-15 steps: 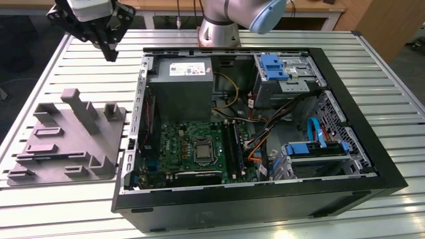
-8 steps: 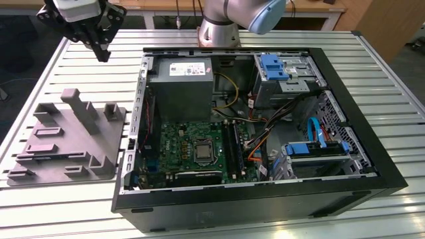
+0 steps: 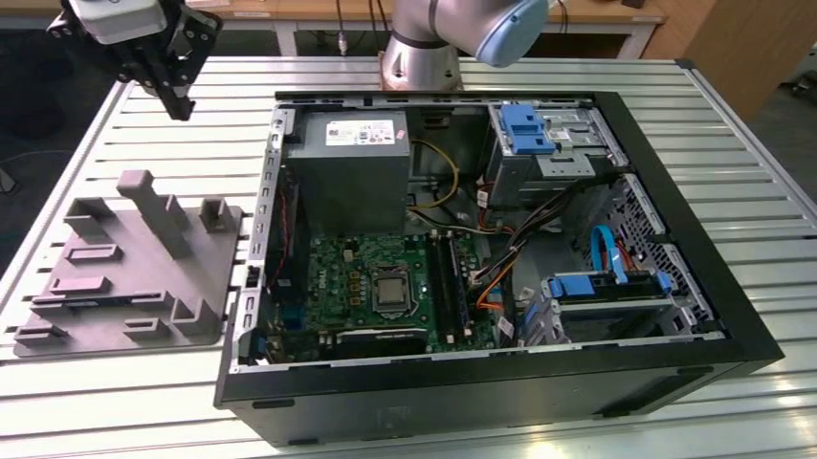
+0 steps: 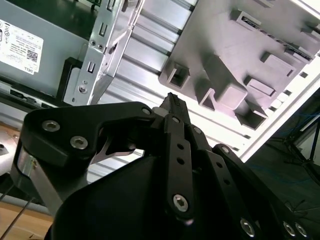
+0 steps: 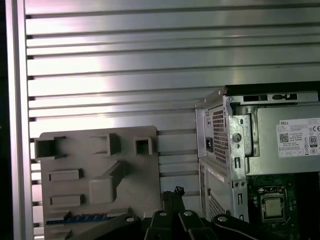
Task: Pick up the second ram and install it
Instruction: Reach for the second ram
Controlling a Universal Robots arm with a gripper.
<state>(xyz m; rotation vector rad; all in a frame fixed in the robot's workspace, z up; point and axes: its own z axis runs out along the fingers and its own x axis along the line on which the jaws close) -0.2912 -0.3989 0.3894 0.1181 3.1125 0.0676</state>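
The gripper (image 3: 183, 105), closed with nothing held, is seen above the slatted table (image 3: 747, 191) beyond the grey fixture block (image 3: 128, 268), in whose near slot the second ram (image 5: 82, 218) is laid.

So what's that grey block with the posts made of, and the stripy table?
The grey block looks like matte plastic: it is a dull, even grey with no shine and chunky moulded shapes. It may be printed, but I can't say. The table looks like bare metal, likely aluminium, with silvery ribbed slats catching bright glare.
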